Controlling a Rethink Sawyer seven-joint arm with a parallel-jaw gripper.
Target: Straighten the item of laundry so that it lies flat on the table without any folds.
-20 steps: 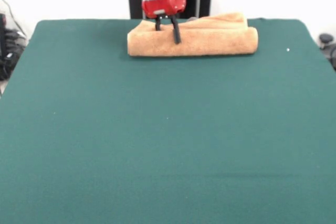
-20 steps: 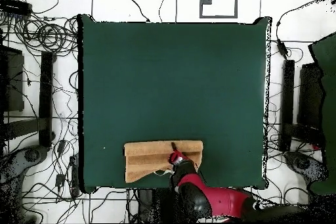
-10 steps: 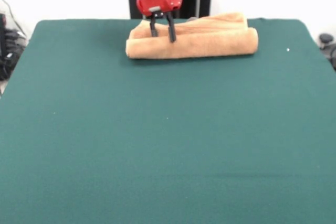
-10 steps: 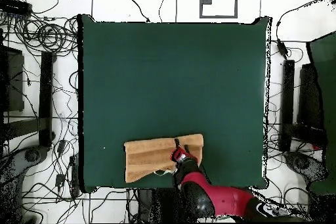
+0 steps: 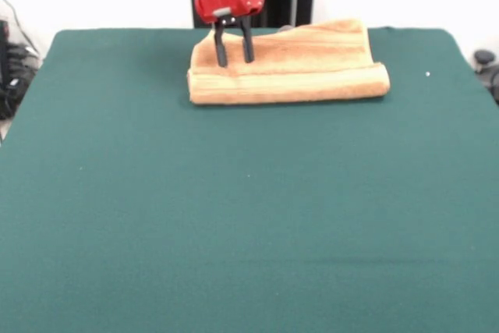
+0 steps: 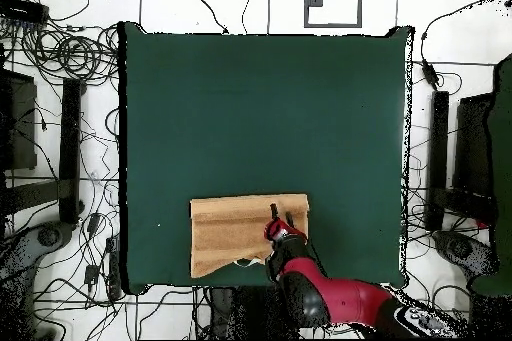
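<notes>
The item of laundry, an orange-tan towel (image 5: 312,60), lies partly folded at the far edge of the green table (image 5: 249,208). A thick rolled fold runs along its front edge, with a flatter layer behind it. My red and black gripper (image 5: 233,55) hangs over the towel's left part, open, its dark fingertips down at the cloth with nothing pinched between them. In the overhead view the towel (image 6: 230,235) sits at the table's (image 6: 260,107) bottom edge, and the gripper (image 6: 277,213) is over its right part.
Tangled cables (image 6: 60,52) and black stands (image 6: 70,147) lie on the floor to both sides of the table in the overhead view. A small white speck (image 5: 427,74) sits on the felt at the right.
The towel has spread wider across the table, and its rolled front edge has moved away from the robot. The gripper has shifted slightly to the left in the front view.
</notes>
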